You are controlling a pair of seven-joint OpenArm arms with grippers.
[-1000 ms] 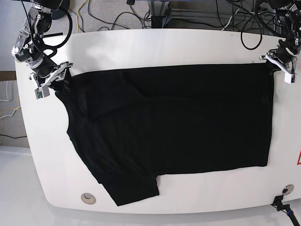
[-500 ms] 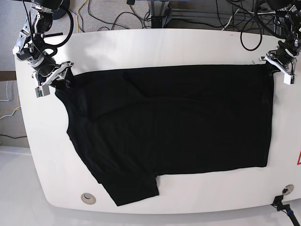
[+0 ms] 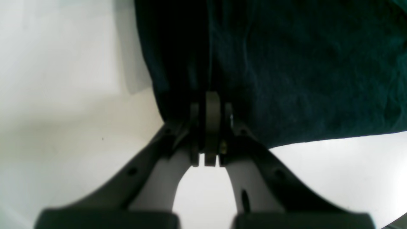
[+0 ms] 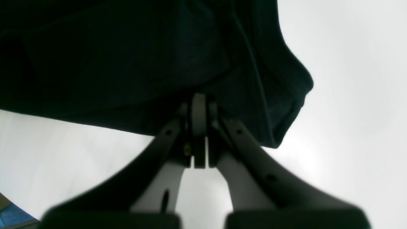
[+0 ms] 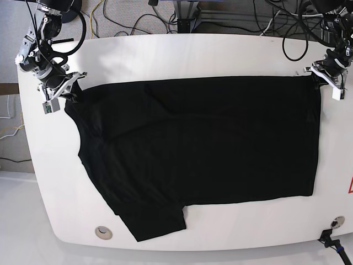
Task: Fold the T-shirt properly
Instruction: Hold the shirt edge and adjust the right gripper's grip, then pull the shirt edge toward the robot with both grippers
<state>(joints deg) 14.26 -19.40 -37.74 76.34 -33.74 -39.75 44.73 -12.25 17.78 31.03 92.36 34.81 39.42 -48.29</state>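
Where the left wrist view looks down, left pincer clenched on the T-shirt, jaws pressed together with dark cloth caught between them. Black cloth across the top and right of that view, its edge running down to the pincer. White bench bare on the left and below.

Where the right wrist view looks down, right pincer clenched too, jaws tight on the T-shirt. Cloth bunched into a rounded fold just to the right of the jaws. White bench showing to the right and under the cloth edge.

Seen from the base view, T-shirt spread flat on the white bench, plain black side up. Right pincer at the far corner on the view's left, gripping the cloth there. Left pincer at the far corner on the view's right, gripping that corner. 1 sleeve sticking out toward the near edge, low on the left. Round hole in the bench near that sleeve. Black cables lying behind the bench.
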